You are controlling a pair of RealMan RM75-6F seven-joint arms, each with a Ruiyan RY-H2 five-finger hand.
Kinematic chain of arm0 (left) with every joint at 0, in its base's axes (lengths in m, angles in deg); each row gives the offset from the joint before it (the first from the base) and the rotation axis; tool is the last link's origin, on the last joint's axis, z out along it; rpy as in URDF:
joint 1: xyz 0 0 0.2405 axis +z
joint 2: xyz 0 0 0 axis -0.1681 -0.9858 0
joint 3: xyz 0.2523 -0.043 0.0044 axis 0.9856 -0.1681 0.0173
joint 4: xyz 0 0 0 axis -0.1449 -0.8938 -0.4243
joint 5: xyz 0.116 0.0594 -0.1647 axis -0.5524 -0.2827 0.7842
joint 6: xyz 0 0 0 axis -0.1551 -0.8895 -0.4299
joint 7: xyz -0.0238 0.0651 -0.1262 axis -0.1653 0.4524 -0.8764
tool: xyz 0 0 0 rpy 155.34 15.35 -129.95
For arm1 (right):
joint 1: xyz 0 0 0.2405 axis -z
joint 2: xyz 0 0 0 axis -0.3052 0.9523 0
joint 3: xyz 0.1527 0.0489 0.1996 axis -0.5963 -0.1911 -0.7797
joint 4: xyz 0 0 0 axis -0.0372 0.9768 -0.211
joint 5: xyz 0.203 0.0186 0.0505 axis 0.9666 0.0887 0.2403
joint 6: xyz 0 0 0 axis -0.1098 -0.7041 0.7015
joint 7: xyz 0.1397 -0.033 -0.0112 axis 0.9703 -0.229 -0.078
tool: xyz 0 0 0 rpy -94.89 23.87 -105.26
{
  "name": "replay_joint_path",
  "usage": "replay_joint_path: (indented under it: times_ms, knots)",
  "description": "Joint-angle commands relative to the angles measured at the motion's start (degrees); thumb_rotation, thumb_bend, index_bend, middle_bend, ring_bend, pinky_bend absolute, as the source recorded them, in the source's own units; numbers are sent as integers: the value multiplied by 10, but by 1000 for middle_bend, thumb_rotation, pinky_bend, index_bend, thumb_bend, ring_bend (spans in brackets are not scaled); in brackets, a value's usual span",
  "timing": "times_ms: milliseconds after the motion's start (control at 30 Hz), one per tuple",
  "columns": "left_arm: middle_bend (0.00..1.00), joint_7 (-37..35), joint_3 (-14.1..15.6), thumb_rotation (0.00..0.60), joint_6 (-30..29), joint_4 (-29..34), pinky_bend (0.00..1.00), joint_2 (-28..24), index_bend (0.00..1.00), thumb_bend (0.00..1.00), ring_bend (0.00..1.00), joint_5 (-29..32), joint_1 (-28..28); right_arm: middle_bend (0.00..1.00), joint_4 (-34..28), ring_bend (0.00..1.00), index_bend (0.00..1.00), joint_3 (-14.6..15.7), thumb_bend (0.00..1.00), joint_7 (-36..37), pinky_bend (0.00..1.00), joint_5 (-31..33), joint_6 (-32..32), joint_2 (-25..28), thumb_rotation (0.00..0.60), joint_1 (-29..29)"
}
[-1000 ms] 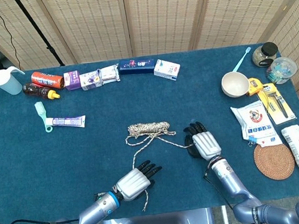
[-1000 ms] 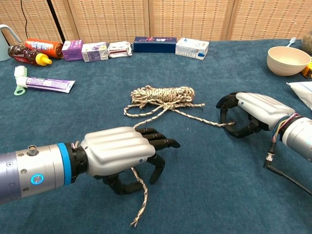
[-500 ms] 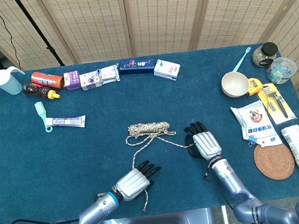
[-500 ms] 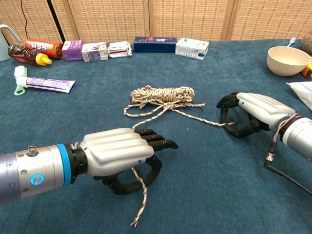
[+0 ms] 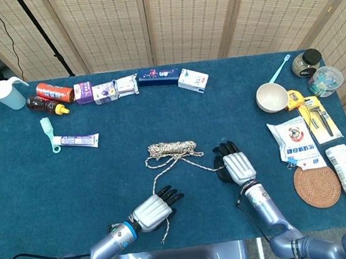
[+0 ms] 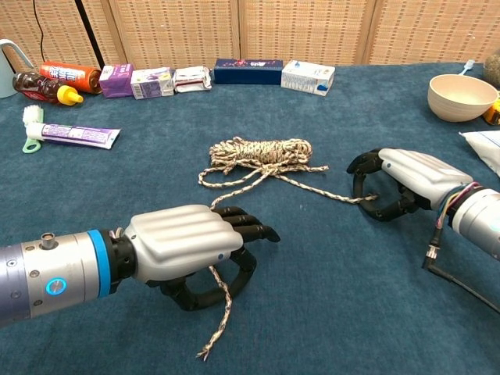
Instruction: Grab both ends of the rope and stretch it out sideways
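The rope [image 5: 172, 147] [image 6: 262, 150] lies as a small coiled bundle at mid-table, with two strands leading out of it. One strand runs toward me and passes under my left hand [image 5: 151, 211] [image 6: 183, 246], whose fingers curl around it; a short tail [image 6: 212, 332] sticks out behind the hand. The other strand runs right to my right hand [image 5: 234, 165] [image 6: 402, 183], which has its fingers and thumb curled around the rope's end [image 6: 366, 200]. Both hands rest low on the blue tablecloth [image 5: 54, 188].
Along the back edge stand a white cup [image 5: 7, 94], bottles and several small boxes [image 5: 160, 75]. A toothpaste tube [image 5: 76, 140] lies at the left. At the right are a bowl [image 5: 272, 97], packets [image 5: 296, 141] and a round coaster [image 5: 317, 186].
My left hand has drawn slightly back and left with its fingers curling tighter around the strand, and the rope's tail shifted with it. The right hand has not moved.
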Motion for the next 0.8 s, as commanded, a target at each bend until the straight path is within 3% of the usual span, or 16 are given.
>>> replay_joint_path:
  times_ms: [33, 800]
  knots:
    - [94, -1, 1, 600, -3, 1, 0, -2, 595, 488, 28, -2, 0, 229, -1, 107, 581, 0, 518, 0, 0, 0, 1, 0, 600, 0]
    - [99, -41, 14, 600, -52, 13, 0, -53, 629, 492, 26, -21, 24, 284, -14, 159, 638, -5, 553, 3, 0, -9, -13, -1, 600, -4]
